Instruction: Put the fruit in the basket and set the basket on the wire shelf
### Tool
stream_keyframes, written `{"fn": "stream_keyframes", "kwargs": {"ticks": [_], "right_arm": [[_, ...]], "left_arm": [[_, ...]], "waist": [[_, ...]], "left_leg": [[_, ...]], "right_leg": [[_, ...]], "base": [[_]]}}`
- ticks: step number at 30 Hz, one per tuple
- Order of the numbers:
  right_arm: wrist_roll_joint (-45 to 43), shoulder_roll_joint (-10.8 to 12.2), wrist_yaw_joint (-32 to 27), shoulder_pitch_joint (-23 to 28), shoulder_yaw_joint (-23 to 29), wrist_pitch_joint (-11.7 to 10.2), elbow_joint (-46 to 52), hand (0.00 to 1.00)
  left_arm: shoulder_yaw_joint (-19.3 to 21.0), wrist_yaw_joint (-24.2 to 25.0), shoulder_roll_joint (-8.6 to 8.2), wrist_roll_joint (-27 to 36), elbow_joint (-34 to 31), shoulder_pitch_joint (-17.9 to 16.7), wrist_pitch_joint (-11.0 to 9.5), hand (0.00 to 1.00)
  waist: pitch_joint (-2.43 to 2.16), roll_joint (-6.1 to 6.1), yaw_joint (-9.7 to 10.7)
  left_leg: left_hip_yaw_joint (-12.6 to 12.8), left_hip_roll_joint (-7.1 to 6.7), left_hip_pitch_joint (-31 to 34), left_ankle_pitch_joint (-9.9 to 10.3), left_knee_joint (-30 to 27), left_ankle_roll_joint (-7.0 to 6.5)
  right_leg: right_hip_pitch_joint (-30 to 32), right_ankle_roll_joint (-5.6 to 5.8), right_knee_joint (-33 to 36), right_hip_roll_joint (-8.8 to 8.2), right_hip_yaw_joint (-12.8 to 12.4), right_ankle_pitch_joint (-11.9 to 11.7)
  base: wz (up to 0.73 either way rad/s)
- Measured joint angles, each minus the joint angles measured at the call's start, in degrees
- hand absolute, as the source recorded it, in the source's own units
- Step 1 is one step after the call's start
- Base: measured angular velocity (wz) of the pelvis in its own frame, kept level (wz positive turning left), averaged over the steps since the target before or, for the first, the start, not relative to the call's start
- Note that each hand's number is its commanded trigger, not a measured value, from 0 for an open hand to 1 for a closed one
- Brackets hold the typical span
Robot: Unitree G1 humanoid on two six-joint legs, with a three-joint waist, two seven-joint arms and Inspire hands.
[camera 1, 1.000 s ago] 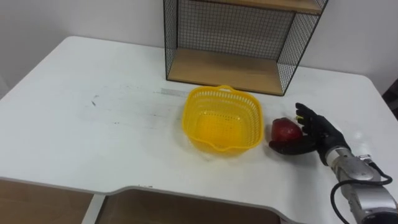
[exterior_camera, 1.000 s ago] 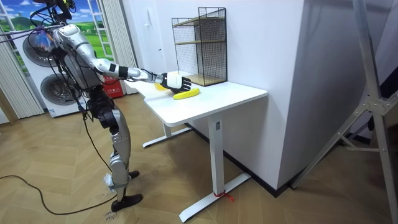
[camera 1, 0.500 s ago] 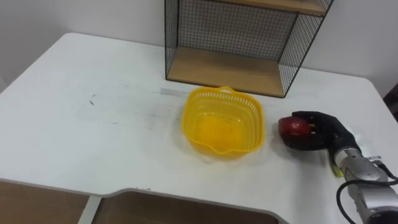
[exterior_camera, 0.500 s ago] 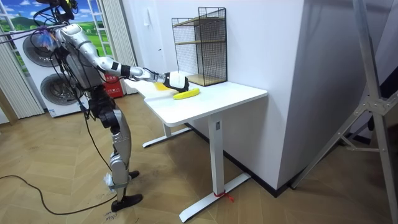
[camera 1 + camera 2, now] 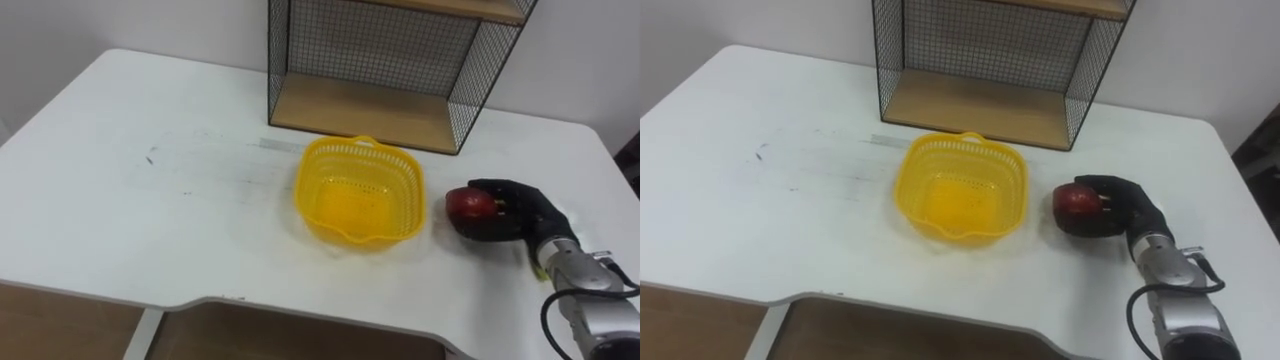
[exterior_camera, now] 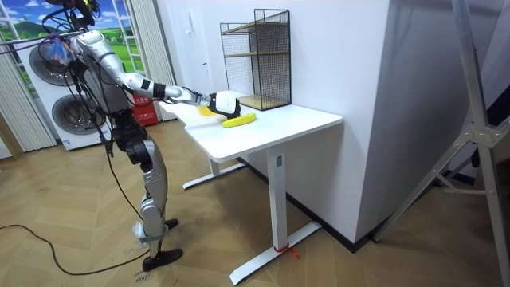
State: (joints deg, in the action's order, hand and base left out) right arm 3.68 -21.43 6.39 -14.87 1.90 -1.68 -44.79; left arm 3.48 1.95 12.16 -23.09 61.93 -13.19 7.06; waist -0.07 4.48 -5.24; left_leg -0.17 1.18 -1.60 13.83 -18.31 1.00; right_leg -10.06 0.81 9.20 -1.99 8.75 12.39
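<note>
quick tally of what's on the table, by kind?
Fruit: 2, the red apple, with the right hand curled round it, and a yellow banana
Basket: 1, the yellow basket, nothing in it
Wire shelf: 1
Total: 4

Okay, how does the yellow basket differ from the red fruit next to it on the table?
The yellow basket is wide, open-topped latticework; the red fruit is small, round and solid. The basket stands free and empty; the fruit is wrapped by the right hand. Both sit on the white table, before the wire shelf.
</note>
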Motion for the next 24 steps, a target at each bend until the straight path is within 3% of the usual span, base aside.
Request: {"fn": "stream_keyframes", "kwargs": {"ticks": [4, 10, 24], "right_arm": [[1.8, 0.1, -0.9, 0.2, -0.5, 0.7, 2.3, 1.00], [1.6, 1.4, -2.6, 0.2, -0.8, 1.6, 5.7, 1.00], [1.6, 1.6, -3.4, 1.2, -0.8, 1.8, 22.1, 1.00]], "left_arm": [[0.7, 0.3, -0.03, -0.1, 0.0, 0.1, 0.0, 0.00], [0.7, 0.8, -0.16, 0.0, 0.0, 0.1, 0.0, 0.00], [0.9, -0.4, -0.30, -0.2, 0.0, 0.2, -0.7, 0.00]], "waist": [[-0.17, 0.03, 0.0], [0.00, -0.10, 0.0], [0.18, -0.07, 0.1]], "left_leg": [[0.4, 0.00, -0.1, -0.2, 0.7, 0.05], [0.9, 0.12, -0.1, -0.2, 0.9, 0.05], [1.0, 0.15, -0.2, -0.2, 1.3, 0.05]], "right_leg": [[0.7, 0.00, 0.6, -0.08, -0.3, 0.0], [1.0, 0.00, 0.7, -0.08, -0.7, 0.0], [0.9, -0.01, 0.6, -0.07, -0.7, 0.0]], "base": [[-0.06], [-0.04], [0.00]]}}
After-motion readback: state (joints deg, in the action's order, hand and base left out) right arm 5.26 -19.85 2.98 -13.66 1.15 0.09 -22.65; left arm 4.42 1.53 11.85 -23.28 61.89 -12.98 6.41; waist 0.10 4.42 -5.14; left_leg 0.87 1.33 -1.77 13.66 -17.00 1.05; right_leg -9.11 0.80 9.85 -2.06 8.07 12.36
